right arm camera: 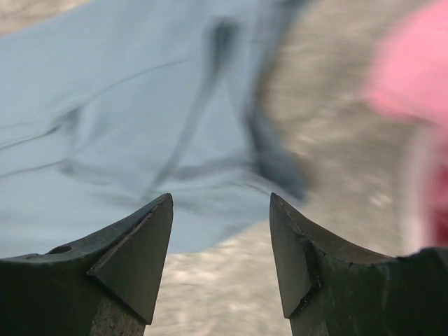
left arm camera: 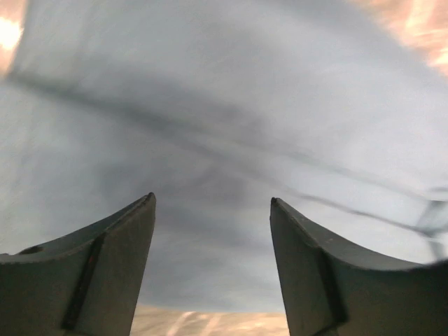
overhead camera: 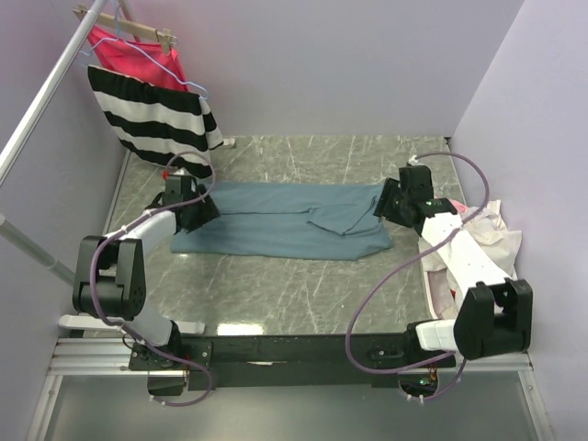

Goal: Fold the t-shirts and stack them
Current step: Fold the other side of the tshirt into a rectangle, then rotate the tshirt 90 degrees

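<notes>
1. Two garments hang at the far left of my screen, one bright red-pink garment (overhead camera: 138, 50) and one black-and-white striped garment (overhead camera: 156, 115) just below it, both in the back corner beside a slanting rail (overhead camera: 46, 92)
2. Two arms are in all; the left arm (overhead camera: 115, 271) has its dark elbow raised near the left wall, its forearm reaches forward and to the right, and its wrist sits low at the shirt's left end
3. On the left gripper (left arm camera: 212, 199) I see both fingers standing apart with nothing between them, and blue cloth fills the wrist view beyond the tips
4. One slate-blue t-shirt (overhead camera: 285, 220) lies flat on the grey marbled table (overhead camera: 276, 294), mid-table, laid as a long band from left to right between the two grippers, with a flap folded across its right half
5. On the right gripper (right arm camera: 220, 197) the fingers are spread and hold nothing; the shirt's edge shows beyond the left finger, bare table beyond the right one, and a blurred pink patch at the frame's right side
6. The right arm (overhead camera: 459, 253) has its elbow near the front right corner, and its white forearm slants back and to the left, wrist at the shirt's right end
7. One heap of white and pink cloth (overhead camera: 501, 239) lies against the right wall under that forearm; how many pieces it holds I cannot tell
</notes>
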Controlling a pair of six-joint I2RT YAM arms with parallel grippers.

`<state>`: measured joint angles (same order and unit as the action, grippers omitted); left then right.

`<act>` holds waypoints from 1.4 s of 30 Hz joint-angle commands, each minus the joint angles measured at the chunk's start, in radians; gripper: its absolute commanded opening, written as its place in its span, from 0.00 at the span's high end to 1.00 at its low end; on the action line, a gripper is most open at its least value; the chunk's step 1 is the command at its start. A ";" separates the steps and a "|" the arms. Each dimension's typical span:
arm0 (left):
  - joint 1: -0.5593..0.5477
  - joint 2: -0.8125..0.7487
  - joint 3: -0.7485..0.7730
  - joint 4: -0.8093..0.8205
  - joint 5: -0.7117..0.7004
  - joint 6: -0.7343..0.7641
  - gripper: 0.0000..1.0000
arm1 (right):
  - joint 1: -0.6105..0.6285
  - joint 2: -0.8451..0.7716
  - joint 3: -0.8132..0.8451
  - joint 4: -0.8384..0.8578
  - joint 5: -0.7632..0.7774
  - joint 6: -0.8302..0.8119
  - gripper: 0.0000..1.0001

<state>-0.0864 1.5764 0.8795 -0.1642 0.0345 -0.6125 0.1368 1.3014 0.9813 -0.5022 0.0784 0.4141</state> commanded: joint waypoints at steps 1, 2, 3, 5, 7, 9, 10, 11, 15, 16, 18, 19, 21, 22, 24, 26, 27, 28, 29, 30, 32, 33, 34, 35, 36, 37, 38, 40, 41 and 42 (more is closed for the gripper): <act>-0.026 -0.046 0.119 0.057 0.080 0.016 0.28 | 0.007 0.102 0.029 0.137 -0.360 0.017 0.37; -0.027 -0.036 0.137 0.058 0.088 0.017 0.27 | 0.010 0.152 0.034 0.163 -0.391 0.031 0.38; -0.030 -0.011 0.172 0.067 0.105 0.023 0.27 | 0.018 0.177 0.034 0.178 -0.414 0.040 0.38; -0.032 0.029 0.232 0.065 0.126 0.030 0.27 | 0.030 0.257 0.052 0.188 -0.456 0.052 0.39; -0.038 0.095 0.265 0.048 0.150 0.028 0.31 | 0.033 0.303 0.074 0.174 -0.448 0.067 0.41; -0.044 0.135 0.268 0.054 0.157 0.019 0.32 | 0.038 0.343 0.080 0.151 -0.399 0.075 0.42; -0.047 0.143 0.260 0.058 0.163 0.014 0.32 | 0.037 0.355 0.080 0.139 -0.372 0.081 0.42; -0.049 0.151 0.239 0.074 0.166 0.010 0.32 | 0.040 0.381 0.079 0.119 -0.309 0.081 0.41; -0.052 0.195 0.190 0.091 0.160 0.002 0.32 | 0.035 0.449 0.066 0.114 -0.211 0.092 0.41; -0.052 0.201 0.184 0.092 0.151 0.003 0.33 | 0.035 0.463 0.066 0.116 -0.198 0.101 0.41; -0.052 0.223 0.176 0.098 0.134 0.008 0.33 | 0.035 0.489 0.080 0.110 -0.155 0.107 0.39; -0.052 0.227 0.174 0.101 0.131 0.010 0.33 | 0.030 0.495 0.095 0.111 -0.151 0.115 0.39; -0.053 0.247 0.180 0.082 0.124 0.016 0.34 | 0.023 0.524 0.120 0.102 -0.147 0.124 0.39; -0.056 0.255 0.184 0.069 0.114 0.017 0.34 | 0.020 0.539 0.160 0.093 -0.155 0.121 0.40; -0.061 0.275 0.185 0.031 0.084 0.013 0.35 | 0.020 0.587 0.209 0.054 -0.154 0.108 0.41; -0.073 0.280 0.153 -0.006 0.084 -0.003 0.37 | 0.020 0.639 0.287 0.019 -0.152 0.085 0.41; -0.078 0.274 0.135 -0.011 0.094 -0.010 0.38 | 0.020 0.657 0.318 0.002 -0.151 0.075 0.41; -0.091 0.269 0.115 -0.011 0.106 -0.016 0.39 | 0.020 0.676 0.376 -0.008 -0.144 0.062 0.41; -0.099 0.261 0.067 -0.012 0.120 -0.030 0.40 | 0.020 0.712 0.410 -0.040 -0.135 0.052 0.41; -0.110 0.243 0.044 -0.014 0.139 -0.041 0.40 | 0.020 0.734 0.448 -0.061 -0.129 0.042 0.41; -0.153 0.223 -0.015 -0.035 0.156 -0.059 0.42 | 0.021 0.798 0.564 -0.117 -0.111 0.016 0.41; -0.168 0.200 -0.037 -0.044 0.160 -0.067 0.42 | 0.021 0.824 0.612 -0.139 -0.105 0.006 0.41; -0.202 0.186 -0.062 -0.049 0.191 -0.075 0.42 | 0.021 0.851 0.704 -0.154 -0.101 -0.009 0.41; -0.220 0.172 -0.107 -0.055 0.209 -0.084 0.43 | 0.018 0.910 0.756 -0.200 -0.100 -0.017 0.41; -0.242 0.148 -0.129 -0.061 0.223 -0.089 0.43 | 0.021 0.944 0.816 -0.229 -0.110 -0.027 0.41; -0.287 0.139 -0.148 -0.072 0.258 -0.090 0.49 | 0.020 0.978 0.938 -0.257 -0.123 -0.047 0.41; -0.315 0.117 -0.186 -0.095 0.272 -0.092 0.52 | 0.024 1.048 1.003 -0.310 -0.127 -0.054 0.41; -0.395 0.096 -0.224 -0.115 0.315 -0.095 0.58 | 0.029 1.114 1.190 -0.346 -0.175 -0.078 0.41; -0.418 0.064 -0.258 -0.127 0.333 -0.111 0.60 | 0.030 1.184 1.261 -0.398 -0.201 -0.086 0.41; -0.441 0.047 -0.272 -0.141 0.340 -0.119 0.61 | 0.035 1.214 1.378 -0.412 -0.265 -0.092 0.41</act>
<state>-0.4156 1.6180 0.7433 -0.0158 0.2543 -0.7017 0.1638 2.4058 2.0914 -0.7765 -0.0772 0.3859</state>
